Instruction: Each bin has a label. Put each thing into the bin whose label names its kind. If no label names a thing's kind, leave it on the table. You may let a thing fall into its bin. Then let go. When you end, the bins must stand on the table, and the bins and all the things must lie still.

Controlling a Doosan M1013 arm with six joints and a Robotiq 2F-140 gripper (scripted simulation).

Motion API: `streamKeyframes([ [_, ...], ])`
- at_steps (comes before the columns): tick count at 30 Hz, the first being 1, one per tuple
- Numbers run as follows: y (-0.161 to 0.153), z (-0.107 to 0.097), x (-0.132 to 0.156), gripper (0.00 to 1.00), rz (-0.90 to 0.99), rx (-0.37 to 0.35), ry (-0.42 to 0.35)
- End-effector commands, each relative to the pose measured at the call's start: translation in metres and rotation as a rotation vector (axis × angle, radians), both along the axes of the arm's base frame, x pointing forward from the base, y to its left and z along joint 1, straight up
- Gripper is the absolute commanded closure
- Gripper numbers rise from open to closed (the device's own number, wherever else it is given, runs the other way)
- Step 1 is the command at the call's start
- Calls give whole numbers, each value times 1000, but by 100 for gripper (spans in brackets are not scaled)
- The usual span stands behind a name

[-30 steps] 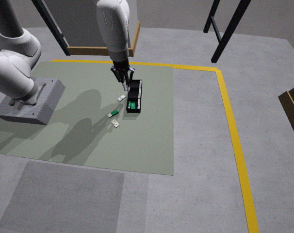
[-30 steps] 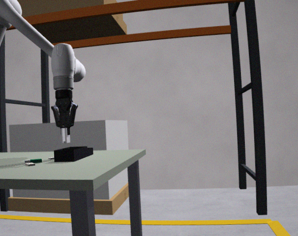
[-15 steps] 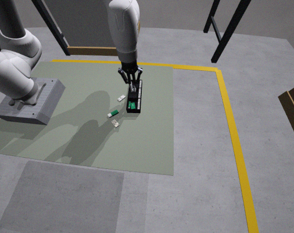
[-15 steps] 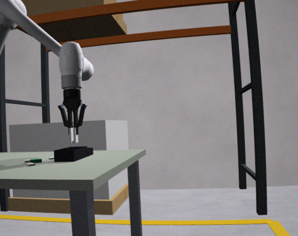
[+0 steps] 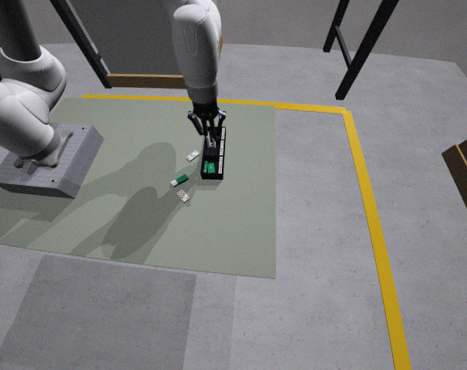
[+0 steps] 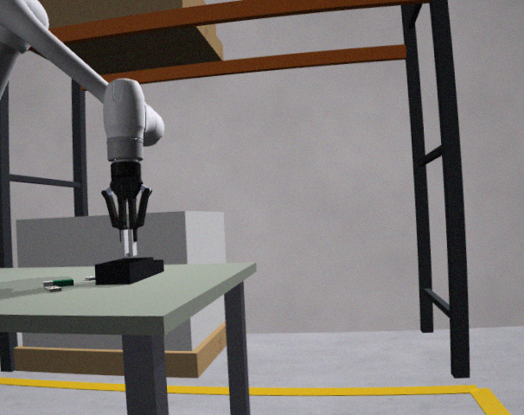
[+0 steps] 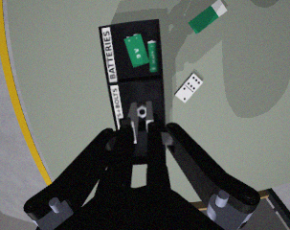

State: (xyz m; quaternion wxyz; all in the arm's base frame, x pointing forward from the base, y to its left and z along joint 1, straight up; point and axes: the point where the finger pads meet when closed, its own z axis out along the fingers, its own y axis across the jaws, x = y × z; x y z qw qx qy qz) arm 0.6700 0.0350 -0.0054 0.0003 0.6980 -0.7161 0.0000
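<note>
The tool (image 6: 128, 241) holds a small grey nut, just above the unfilled middle compartment of the black bin (image 6: 128, 271). The step is the drop. Next the fingers should open, once the nut is over that compartment.

A three-compartment bin (image 5: 223, 153) stands on a table (image 5: 233, 223). In the top view, its near compartment holds two batteries (image 5: 209, 166). The gripper (image 5: 210, 144) hangs over the middle compartment, its fingers closed on a small metal part (image 7: 141, 113). Left of the bin lie a domino (image 5: 192, 155), then nearer an eraser (image 5: 179, 179), then a second domino (image 5: 183, 195). The arm's base block (image 5: 80, 159) sits at the table's left edge.
</note>
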Motion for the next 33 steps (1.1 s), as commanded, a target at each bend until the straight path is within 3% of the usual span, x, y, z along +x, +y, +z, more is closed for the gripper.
streamKeyframes([
  [1, 0, -3, 0, 93, 0, 0, 0],
  [21, 0, -39, 0, 93, 0, 0, 0],
  [33, 0, -39, -1, 93, 0, 0, 0],
])
